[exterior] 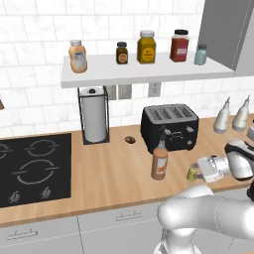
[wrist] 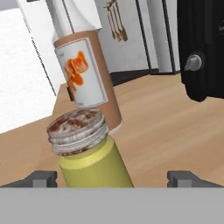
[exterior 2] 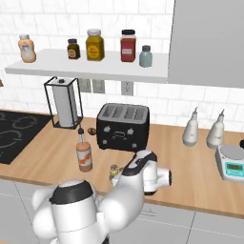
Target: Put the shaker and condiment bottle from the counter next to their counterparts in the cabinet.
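Counter holds one shaker (exterior: 192, 173), yellow-green with a grey cap, and one condiment bottle (exterior: 159, 163), orange-brown, upright just to the shaker's left, in front of one black toaster (exterior: 169, 127). One wire paper-towel holder (exterior: 94, 116) stands left of the toaster by the stovetop (exterior: 33, 167); two grey-white pointed bottles (exterior: 231, 115) stand at the right. The cabinet (exterior: 149, 70) shelf carries five items, among them one peach squeeze bottle (exterior: 77, 56) at the left end and one pale blue shaker (exterior: 200, 54) at the right end. Gripper (wrist: 116, 177): fingers spread wide, one tip either side of the shaker, neither visibly touching it; the shaker sits tilted in the hand view, the condiment bottle close behind it.
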You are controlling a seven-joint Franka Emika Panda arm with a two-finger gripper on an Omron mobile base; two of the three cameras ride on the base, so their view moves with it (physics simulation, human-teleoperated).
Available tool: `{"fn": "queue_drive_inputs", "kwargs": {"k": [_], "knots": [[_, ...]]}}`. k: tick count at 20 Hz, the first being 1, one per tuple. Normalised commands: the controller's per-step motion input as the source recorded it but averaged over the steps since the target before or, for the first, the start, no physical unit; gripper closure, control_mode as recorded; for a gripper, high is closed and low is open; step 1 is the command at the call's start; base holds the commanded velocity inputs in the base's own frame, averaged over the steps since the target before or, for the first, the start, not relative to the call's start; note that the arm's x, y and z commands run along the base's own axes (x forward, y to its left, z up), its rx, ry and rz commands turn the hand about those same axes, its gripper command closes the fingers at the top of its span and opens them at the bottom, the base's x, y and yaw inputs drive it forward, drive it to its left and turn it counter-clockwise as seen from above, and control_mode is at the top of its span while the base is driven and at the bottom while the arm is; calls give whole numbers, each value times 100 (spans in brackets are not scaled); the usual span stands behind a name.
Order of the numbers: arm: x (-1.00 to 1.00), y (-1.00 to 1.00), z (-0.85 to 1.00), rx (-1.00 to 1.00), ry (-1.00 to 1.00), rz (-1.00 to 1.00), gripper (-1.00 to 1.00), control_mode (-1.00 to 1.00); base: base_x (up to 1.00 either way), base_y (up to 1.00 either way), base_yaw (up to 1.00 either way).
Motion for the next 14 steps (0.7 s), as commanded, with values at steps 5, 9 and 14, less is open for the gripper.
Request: {"fn": "queue_drive_inputs", "kwargs": {"k": [5, 9, 14], "knots": [[25, 18, -7, 0, 8, -2, 100, -100, 0, 0, 0], [26, -1, 57, -6, 0, -31, 100, -100, 0, 0, 0], [-13, 0, 97, -13, -14, -33, 100, -100, 0, 0, 0]]}}
